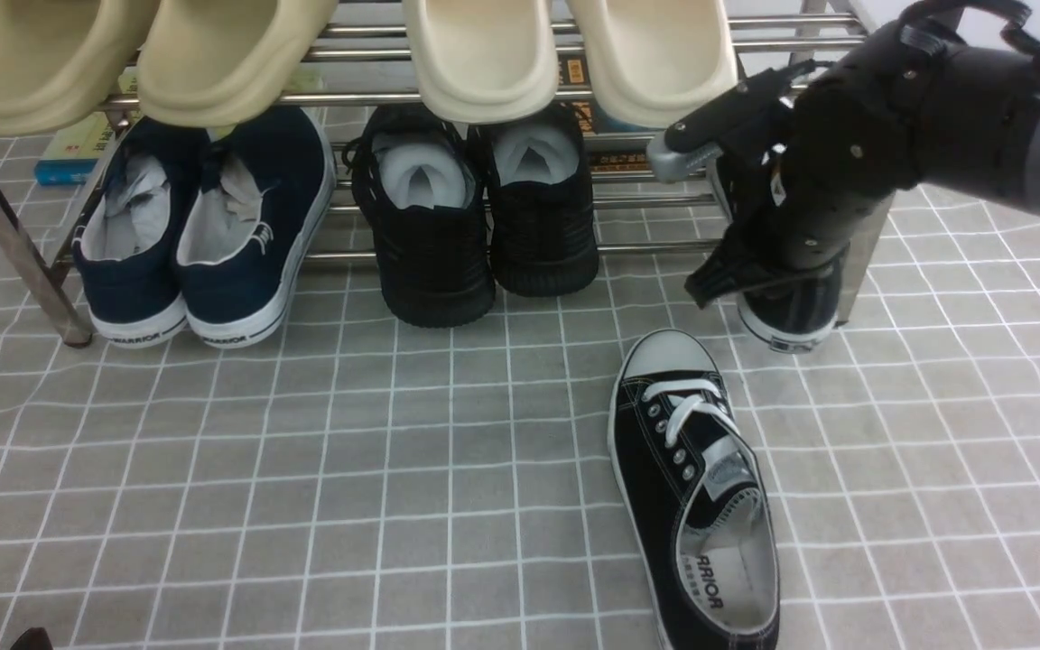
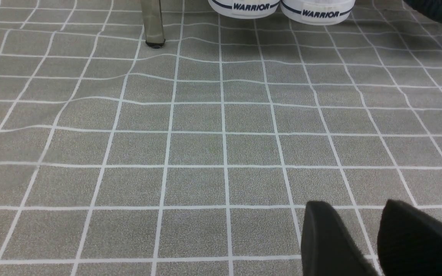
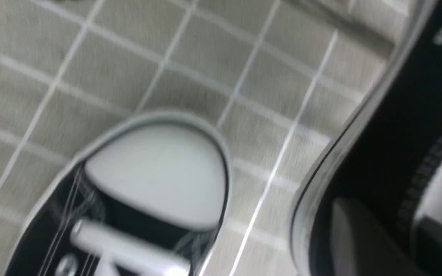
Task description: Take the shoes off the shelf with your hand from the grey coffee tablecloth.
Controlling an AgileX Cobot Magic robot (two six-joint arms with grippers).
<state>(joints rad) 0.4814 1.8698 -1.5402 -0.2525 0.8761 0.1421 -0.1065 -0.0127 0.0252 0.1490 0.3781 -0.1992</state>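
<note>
Likely a home entryway: steel shoe shelf [image 1: 19, 244] on grey tablecloth [image 1: 303, 496].

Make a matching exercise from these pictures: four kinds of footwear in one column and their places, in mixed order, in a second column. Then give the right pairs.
Column one
1. navy sneakers
2. cream slippers
3. black knit sneakers
4. canvas sneaker with white laces

Column two
A. lying on the cloth in front of the shelf, toe toward it
B. at the lower tier, left end
C. on the upper tier
D. at the lower tier, middle

Pairs: 1-B, 2-C, 3-D, 4-A
</note>
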